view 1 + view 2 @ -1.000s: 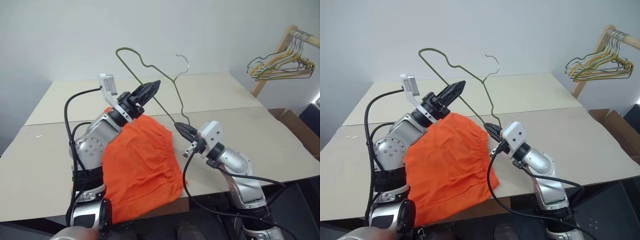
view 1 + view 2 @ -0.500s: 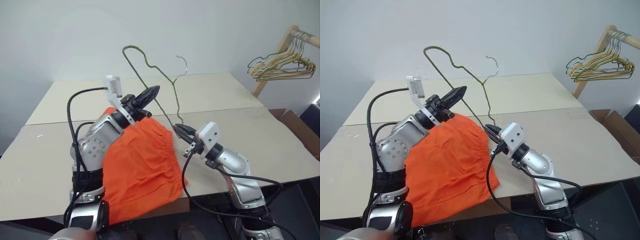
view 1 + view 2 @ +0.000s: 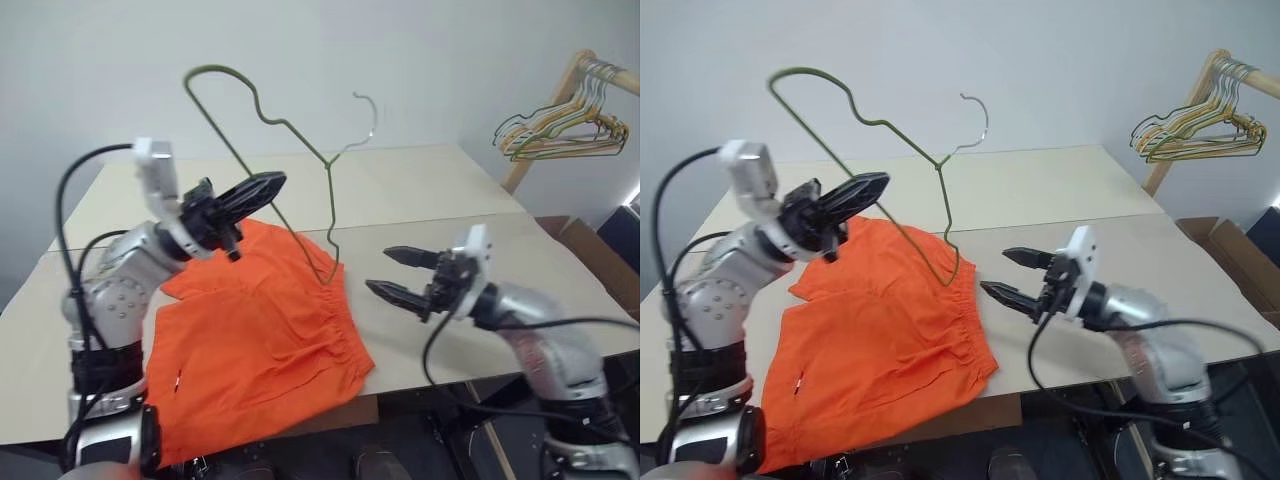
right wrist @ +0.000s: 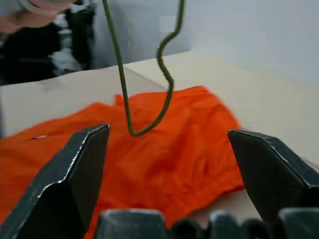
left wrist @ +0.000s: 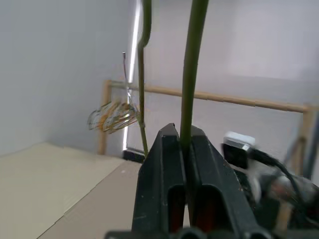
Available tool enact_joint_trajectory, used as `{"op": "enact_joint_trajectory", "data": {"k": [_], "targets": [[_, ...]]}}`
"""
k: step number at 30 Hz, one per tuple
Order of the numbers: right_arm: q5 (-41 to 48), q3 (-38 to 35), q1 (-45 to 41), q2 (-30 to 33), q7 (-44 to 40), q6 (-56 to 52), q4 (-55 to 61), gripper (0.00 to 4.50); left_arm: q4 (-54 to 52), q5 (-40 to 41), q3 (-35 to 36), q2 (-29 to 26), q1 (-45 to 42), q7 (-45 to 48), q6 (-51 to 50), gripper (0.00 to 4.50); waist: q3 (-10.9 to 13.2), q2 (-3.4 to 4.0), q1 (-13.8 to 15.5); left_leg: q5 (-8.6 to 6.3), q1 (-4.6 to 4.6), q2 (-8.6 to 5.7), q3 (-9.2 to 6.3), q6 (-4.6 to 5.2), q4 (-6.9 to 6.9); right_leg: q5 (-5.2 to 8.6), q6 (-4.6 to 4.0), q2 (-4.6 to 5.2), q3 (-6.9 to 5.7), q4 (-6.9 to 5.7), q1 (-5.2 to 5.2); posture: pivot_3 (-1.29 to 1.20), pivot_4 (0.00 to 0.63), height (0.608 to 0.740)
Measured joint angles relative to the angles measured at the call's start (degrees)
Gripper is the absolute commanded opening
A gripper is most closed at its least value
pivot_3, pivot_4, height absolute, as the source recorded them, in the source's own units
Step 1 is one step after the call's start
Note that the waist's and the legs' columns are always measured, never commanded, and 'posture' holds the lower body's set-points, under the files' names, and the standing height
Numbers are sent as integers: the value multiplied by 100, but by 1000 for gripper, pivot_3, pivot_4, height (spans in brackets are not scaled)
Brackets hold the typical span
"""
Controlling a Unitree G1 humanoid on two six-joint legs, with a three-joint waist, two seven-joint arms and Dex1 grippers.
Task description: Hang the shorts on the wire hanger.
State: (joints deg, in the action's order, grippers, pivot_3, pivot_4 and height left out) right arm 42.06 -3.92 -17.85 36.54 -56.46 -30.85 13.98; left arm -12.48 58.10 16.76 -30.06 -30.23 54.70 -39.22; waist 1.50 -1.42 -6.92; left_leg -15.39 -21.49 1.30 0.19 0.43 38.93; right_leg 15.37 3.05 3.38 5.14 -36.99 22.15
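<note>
On the beige table point(image 3: 480, 190) the shorts point(image 3: 260, 340) lie flat. The left gripper point(image 3: 262, 187) is clamped on the hanger point(image 3: 300, 145), held tilted above them; the right gripper point(image 3: 395, 273) gapes wide, empty, beside the waistband.

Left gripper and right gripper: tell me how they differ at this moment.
The left gripper has its fingers shut on the wire hanger; the right gripper has its fingers spread wide with nothing between them. The left gripper is raised above the shorts, holding the hanger aloft; the right gripper sits lower, beside the shorts' waistband. Both have two black fingers.
</note>
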Motion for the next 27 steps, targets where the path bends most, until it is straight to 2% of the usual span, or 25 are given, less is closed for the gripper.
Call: {"op": "enact_joint_trajectory", "data": {"k": [3,8,11,17,27], "targets": [[677,149,-730,676,-1039,-1260,-678,4463,12,630,254,-325,-18,763,-155,0,4,2,-9,0,14,3,5,1,-1,2,-2,-2,1,2,-12,-75,0,740],[958,660,-1489,723,-1901,-2241,-1321,4463,73,942,347,-370,-90,1217,-192,0,3,1,6,-1,3,5,3,2,-1,3,0,-4,-3,8,-7,-69,0,740],[810,1068,-1645,409,-1924,-2315,-1224,4463,69,924,310,-311,-106,1237,-70,0,3,1,15,-1,-5,5,-1,2,1,2,1,-2,-2,5,1,-67,0,740],[741,1175,-1968,-197,-1380,-2572,-1193,4463,66,902,225,-155,-112,1212,46,0,3,1,55,-1,-12,4,-3,1,4,1,2,1,-2,0,8,-69,0,740],[874,1162,-1973,-401,-1313,-2805,-1091,4463,56,894,104,-114,-112,1222,64,0,3,2,126,-1,-11,4,-2,1,5,1,3,0,-4,-3,9,-72,0,740]]}}
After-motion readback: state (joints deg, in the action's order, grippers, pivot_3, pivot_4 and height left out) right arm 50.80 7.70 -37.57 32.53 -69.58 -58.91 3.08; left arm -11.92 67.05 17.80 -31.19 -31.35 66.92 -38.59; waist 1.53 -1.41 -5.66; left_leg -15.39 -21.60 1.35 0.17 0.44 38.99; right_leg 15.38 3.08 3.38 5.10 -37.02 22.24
